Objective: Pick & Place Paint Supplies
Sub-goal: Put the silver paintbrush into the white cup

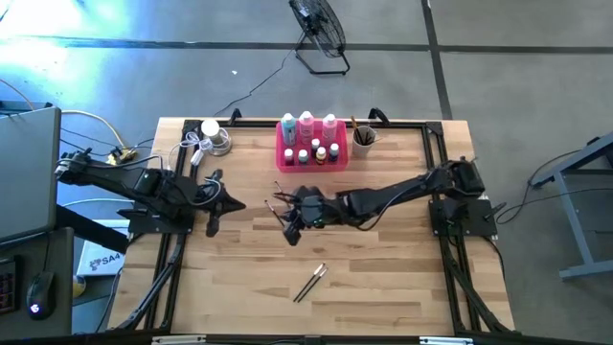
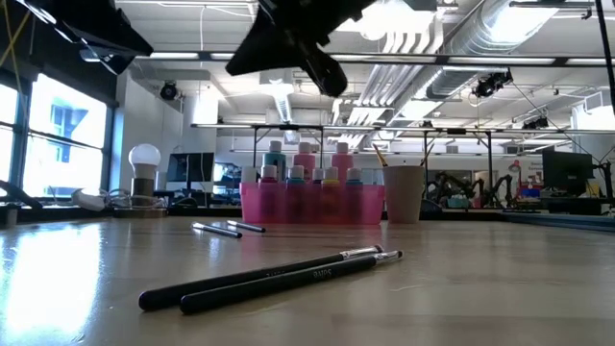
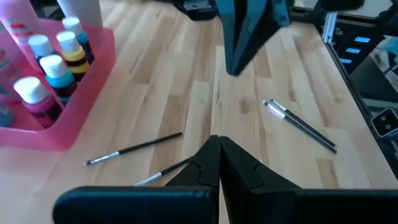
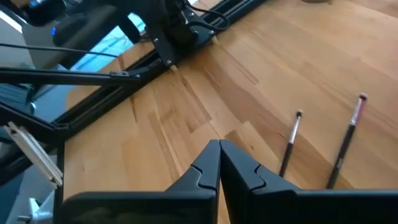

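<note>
The right gripper [image 1: 290, 228] is hanging at table centre, fingers pressed together, empty. The left gripper [image 1: 213, 203] is waiting at nine o'clock, fingers likewise closed. Two brushes [image 1: 310, 283] are lying at six o'clock on open wood; the bottles [image 1: 307, 126] are standing in the tray [image 1: 283, 153] at twelve, near the far edge.

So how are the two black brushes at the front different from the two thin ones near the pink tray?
The black brush pair lies close together, side by side, alone near the table's front edge. The thin brushes lie nearer the pink tray, by the right claw. In the low view the black pair looks thicker. All four lie flat on the wooden table.
</note>
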`<state>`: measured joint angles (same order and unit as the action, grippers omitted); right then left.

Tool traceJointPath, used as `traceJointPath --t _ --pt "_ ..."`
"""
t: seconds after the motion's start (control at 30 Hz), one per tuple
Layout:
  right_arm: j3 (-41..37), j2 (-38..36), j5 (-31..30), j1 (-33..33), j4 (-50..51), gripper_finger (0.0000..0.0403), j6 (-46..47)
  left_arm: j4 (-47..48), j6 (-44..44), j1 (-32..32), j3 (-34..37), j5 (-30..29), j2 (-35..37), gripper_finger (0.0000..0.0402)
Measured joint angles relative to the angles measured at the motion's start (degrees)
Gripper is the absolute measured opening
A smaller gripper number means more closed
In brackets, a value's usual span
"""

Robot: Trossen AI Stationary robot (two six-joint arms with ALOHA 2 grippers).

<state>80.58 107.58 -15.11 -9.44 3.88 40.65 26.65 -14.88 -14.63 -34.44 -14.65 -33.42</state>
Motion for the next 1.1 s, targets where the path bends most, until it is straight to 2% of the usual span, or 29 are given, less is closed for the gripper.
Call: traceJointPath --t 0.13,0.23,0.5,0.7,1.1 --pt "8.08 3.58 0.12 -0.04 6.26 0.0002 -1.85 0.05 0.38 0.00 -0.02 -1.57 1.77 0.0000" --pt "11.10 4.98 0.12 0.47 9.57 0.0002 -3.15 0.07 -0.38 0.00 -0.02 -3.12 4.03 0.0000" --pt "11.09 5.36 -2.94 2.54 15.39 0.0002 -5.87 0.07 1.10 0.00 -0.02 -3.39 13.47 0.0000" --pt "11.09 6.02 -2.89 3.87 14.44 0.0002 -8.99 0.55 1.12 0.00 -0.04 -2.75 19.95 0.0000" --pt "11.09 10.60 0.56 7.87 11.46 0.0002 -8.67 1.07 1.11 0.00 -0.04 -2.89 22.05 0.0000"
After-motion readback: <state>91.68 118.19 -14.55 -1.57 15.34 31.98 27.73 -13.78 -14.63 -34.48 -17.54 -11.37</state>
